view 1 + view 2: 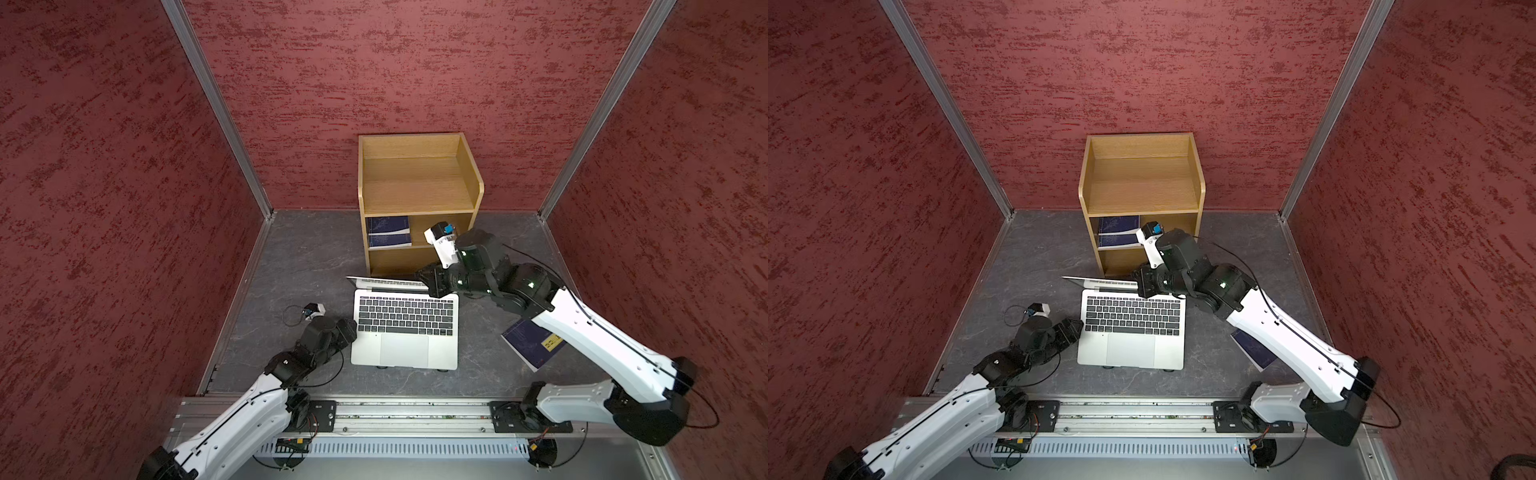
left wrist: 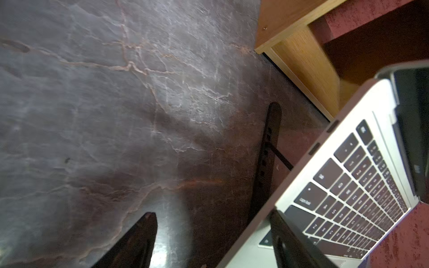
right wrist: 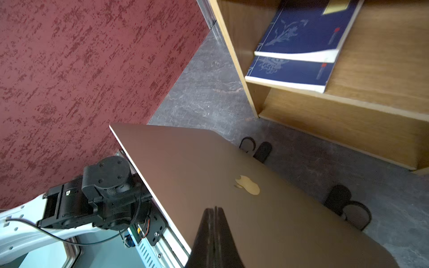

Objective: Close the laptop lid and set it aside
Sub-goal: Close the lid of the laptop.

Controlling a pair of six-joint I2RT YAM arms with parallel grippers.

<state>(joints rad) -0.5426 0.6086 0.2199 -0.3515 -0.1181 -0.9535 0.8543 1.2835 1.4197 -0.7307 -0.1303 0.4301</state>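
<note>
Laptop (image 1: pixel 405 332) sits open on a black slatted stand (image 2: pixel 269 148) on the grey slate tabletop (image 1: pixel 299 257), just in front of the wooden shelf unit (image 1: pixel 415 195). The keyboard faces up. The laptop lid (image 1: pixel 386 282) is raised and seen nearly edge-on in both top views.

Right gripper (image 3: pixel 214 208): fingers pressed together with nothing between them, tips set against the lid's silver back, near the apple logo (image 3: pixel 247 185).

Left gripper (image 2: pixel 212 214): jaws apart at the laptop's left edge, one finger over the deck beside the keys, the other out over the tabletop, gripping nothing.

Two dark blue books (image 1: pixel 388 232) are stacked on the shelf's middle level. A third book (image 1: pixel 528 345) lies on the tabletop, partly under the right arm.
</note>
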